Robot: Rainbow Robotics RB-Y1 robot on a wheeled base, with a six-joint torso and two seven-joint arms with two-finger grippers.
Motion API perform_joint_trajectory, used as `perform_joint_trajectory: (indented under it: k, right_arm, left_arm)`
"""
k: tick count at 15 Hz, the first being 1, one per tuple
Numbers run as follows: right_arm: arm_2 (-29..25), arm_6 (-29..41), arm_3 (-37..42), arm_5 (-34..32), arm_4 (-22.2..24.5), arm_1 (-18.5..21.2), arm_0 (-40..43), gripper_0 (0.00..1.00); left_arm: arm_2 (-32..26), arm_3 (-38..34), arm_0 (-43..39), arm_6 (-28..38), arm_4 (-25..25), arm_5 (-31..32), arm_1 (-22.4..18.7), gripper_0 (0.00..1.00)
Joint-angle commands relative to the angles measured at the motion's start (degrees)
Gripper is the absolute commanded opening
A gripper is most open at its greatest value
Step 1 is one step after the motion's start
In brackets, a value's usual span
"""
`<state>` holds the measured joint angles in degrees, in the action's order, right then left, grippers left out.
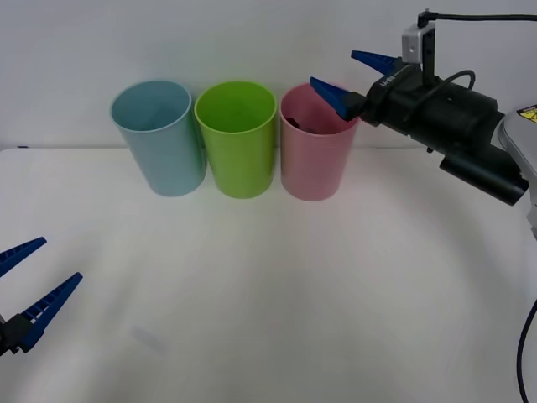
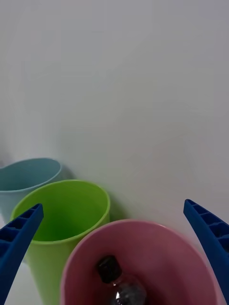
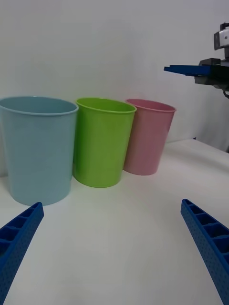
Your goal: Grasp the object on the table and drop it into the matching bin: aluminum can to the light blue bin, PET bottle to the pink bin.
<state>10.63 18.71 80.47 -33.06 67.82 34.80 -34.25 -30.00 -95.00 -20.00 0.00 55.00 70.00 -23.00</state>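
PET bottle inside pink bin, under spread right gripper.

smooth plastic pink bin, matt white table, clear plastic bottle

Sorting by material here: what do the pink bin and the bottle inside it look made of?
Pink bin: likely smooth plastic, uniform colour, thin even rim, soft sheen. Bottle: apparently clear plastic, glints on its shoulder, with a matte black cap, probably plastic too.
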Motion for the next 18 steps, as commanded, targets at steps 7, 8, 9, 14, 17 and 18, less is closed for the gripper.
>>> perform_joint_trajectory:
  k: [7,8,9,14,17,18]
  right_arm:
    - [-6.06,-1.66,18.93,-1.13,-3.92,7.48,20.89,1.00]
    - [-7.38,-2.19,20.51,-2.45,-3.92,7.48,23.62,1.00]
    - [-8.96,-2.80,21.39,-4.38,-3.92,7.39,25.99,1.00]
    - [-13.35,-6.23,26.40,-9.22,-4.27,7.39,37.15,1.00]
    - [-14.67,-8.17,28.78,-10.45,-5.15,7.30,43.65,1.00]
    - [-14.94,-8.87,29.22,-10.89,-5.94,7.30,45.50,1.00]
  left_arm:
    - [0.00,0.00,0.00,0.00,0.00,0.00,0.00,1.00]
    - [0.00,0.00,0.00,0.00,0.00,0.00,0.00,1.00]
    - [0.00,0.00,0.00,0.00,0.00,0.00,0.00,1.00]
    - [0.00,0.00,0.00,0.00,0.00,0.00,0.00,1.00]
    - [0.00,0.00,0.00,0.00,0.00,0.00,0.00,1.00]
    - [0.00,0.00,0.00,0.00,0.00,0.00,0.00,1.00]
